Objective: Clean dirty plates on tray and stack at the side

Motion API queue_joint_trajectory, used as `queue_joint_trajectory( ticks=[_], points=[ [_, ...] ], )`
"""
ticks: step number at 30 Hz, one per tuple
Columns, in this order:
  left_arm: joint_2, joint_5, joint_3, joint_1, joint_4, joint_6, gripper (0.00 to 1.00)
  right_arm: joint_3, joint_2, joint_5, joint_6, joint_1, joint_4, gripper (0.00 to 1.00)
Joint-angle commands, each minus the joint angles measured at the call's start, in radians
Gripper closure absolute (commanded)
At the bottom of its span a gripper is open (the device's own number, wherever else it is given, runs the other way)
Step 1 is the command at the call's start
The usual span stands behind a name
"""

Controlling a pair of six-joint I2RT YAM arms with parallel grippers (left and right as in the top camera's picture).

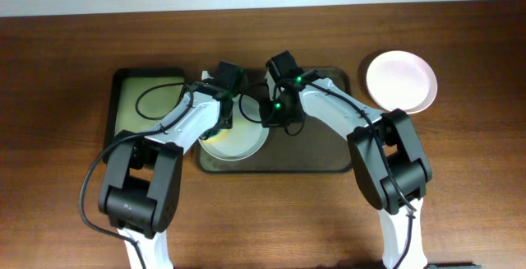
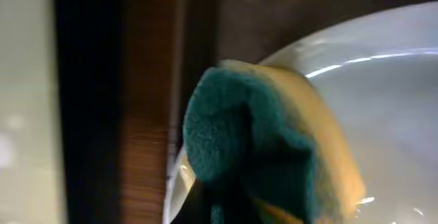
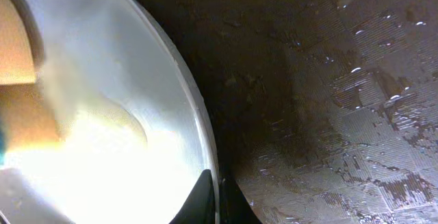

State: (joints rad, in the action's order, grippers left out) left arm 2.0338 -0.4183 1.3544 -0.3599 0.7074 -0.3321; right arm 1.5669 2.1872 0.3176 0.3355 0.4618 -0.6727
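A white plate [image 1: 240,143] with a yellowish smear lies on the left part of the dark brown tray [image 1: 320,150]. My left gripper [image 1: 222,119] is shut on a green and yellow sponge [image 2: 260,142] that presses on the plate's left rim [image 2: 383,101]. My right gripper [image 1: 275,119] is shut on the plate's right rim [image 3: 217,196]; the plate [image 3: 123,114] and the sponge [image 3: 20,80] show in the right wrist view. A second white plate [image 1: 400,81] sits on the table right of the tray. A third plate is not in view.
A smaller black-rimmed tray [image 1: 148,104] with a greenish inside lies left of the brown tray, a strip of wooden table [image 2: 147,114] between them. The brown tray's floor [image 3: 328,114] is wet and textured.
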Motion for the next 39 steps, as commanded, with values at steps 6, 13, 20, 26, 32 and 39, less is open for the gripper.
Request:
queue_joint_trajectory(
  ticks=[6,13,20,26,32,39],
  points=[
    [-0.057,-0.134,0.044,0.055,0.029,0.004,1.0,-0.02,0.028,-0.068,-0.005,-0.009,-0.03,0.96],
    [-0.338,0.103,0.044,0.097,0.026,-0.03,1.0,-0.009,0.02,-0.064,-0.049,-0.013,-0.035,0.96],
    [-0.375,0.18,0.033,0.329,0.135,-0.041,0.99,0.15,-0.138,-0.403,-0.199,0.0,-0.192,0.96],
    [-0.278,0.247,0.032,0.449,0.124,-0.041,1.0,0.259,-0.252,-1.039,-0.382,0.203,-0.27,0.96],
    [-0.199,0.255,0.032,0.451,0.113,-0.041,1.0,0.259,-0.253,-1.458,-0.842,0.394,-0.194,0.96],
    [-0.197,0.257,0.032,0.451,0.113,-0.041,1.0,0.259,-0.253,-1.469,-1.078,0.487,-0.177,0.96]
  ],
)
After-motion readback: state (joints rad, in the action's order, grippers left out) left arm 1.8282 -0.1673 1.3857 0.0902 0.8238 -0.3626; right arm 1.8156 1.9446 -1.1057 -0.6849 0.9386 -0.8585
